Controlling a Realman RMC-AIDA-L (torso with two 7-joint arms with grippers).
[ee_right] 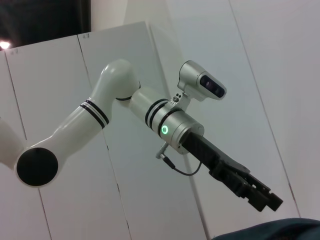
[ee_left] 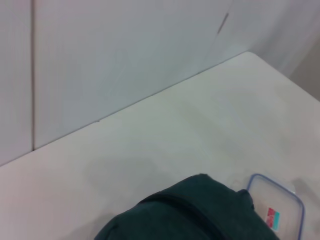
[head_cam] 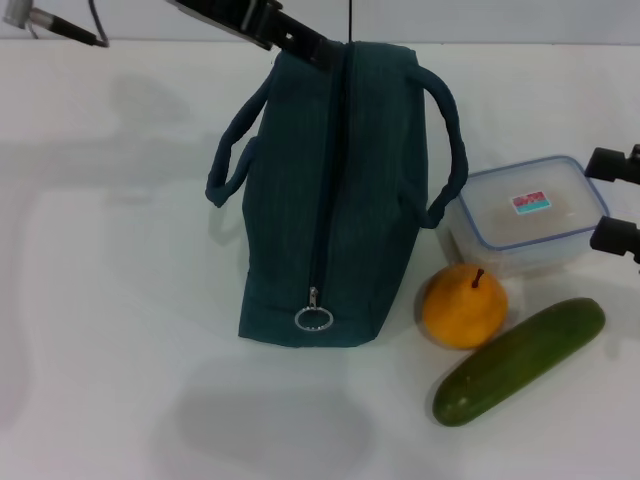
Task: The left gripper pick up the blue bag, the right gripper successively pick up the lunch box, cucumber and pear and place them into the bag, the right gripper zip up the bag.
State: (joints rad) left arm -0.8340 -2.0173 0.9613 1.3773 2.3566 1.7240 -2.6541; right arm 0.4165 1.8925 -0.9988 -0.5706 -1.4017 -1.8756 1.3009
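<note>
The left gripper is reaching in from the far left and hanging at the far top end of the blue bag; its fingers look drawn close together with nothing visibly between them, though whether they are touching the fabric cannot be told from the head view, and in the right wrist view the same gripper is hovering just above the bag's edge. The bag is standing upright on the white table, its zip closed along the top and the ring pull lying at the near end. To the right of the bag, the lunch box is sitting just beside one cord handle. The pear is resting in front of the box, near the bag's near corner, and the cucumber is lying slantwise just beside the pear. At the far right edge, the right gripper is waiting with its two fingers spread wide, empty, beside the lunch box.
</note>
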